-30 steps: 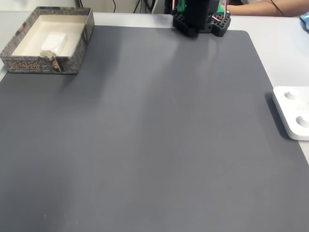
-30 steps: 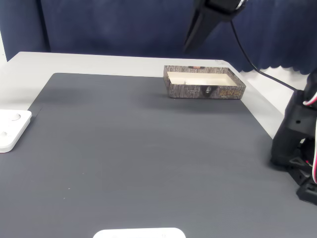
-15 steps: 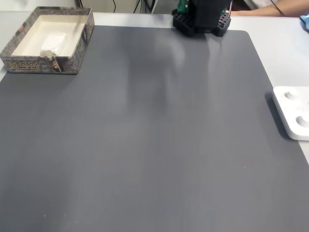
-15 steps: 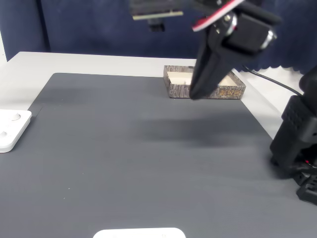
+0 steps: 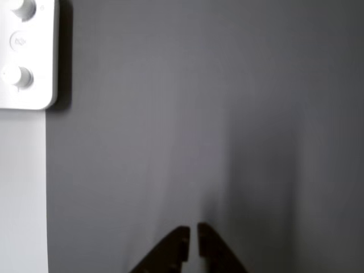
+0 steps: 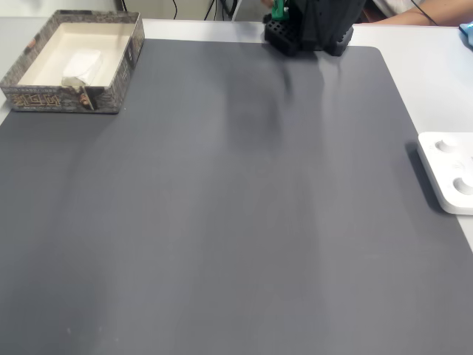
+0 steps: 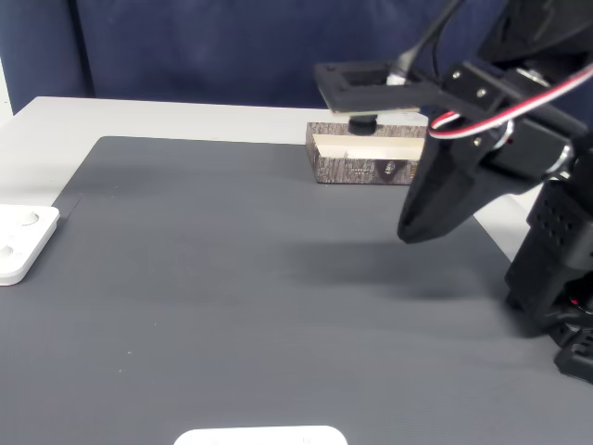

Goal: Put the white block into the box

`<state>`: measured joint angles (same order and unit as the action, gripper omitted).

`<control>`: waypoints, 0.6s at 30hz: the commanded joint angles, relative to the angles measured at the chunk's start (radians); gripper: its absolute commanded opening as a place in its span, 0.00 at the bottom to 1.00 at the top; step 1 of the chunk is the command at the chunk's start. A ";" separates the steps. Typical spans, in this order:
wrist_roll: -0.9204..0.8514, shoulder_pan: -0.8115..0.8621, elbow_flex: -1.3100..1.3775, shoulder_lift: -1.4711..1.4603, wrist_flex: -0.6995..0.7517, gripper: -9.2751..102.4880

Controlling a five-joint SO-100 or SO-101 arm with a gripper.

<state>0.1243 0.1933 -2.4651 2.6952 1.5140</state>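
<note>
Dark grey matting (image 6: 236, 222) covers most of the desk, and behind it in a fixed view we see a navy curtain (image 7: 222, 46). Our gripper (image 5: 193, 237) hangs in the air above the mat, empty, its two dark fingertips drawn almost together with only a thin slit between them; in a fixed view it shows as a black wedge (image 7: 417, 227) pointing down near the mat's right edge. We find the white block (image 6: 83, 63) lying inside the box (image 6: 44, 100), which sits at the mat's far left corner. A flat white rounded-corner slab (image 6: 449, 171) rests at the mat's right edge, partly on the pale desk (image 6: 436, 74).
</note>
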 commanded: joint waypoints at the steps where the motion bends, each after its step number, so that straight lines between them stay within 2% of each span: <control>1: -0.023 -0.002 -0.058 0.126 -0.020 0.07; 7: -0.066 -0.032 -0.183 0.301 -0.020 0.07; 18: -0.029 -0.034 -0.342 0.532 -0.100 0.07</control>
<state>0.0844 0.1703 -2.7888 3.1830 1.4511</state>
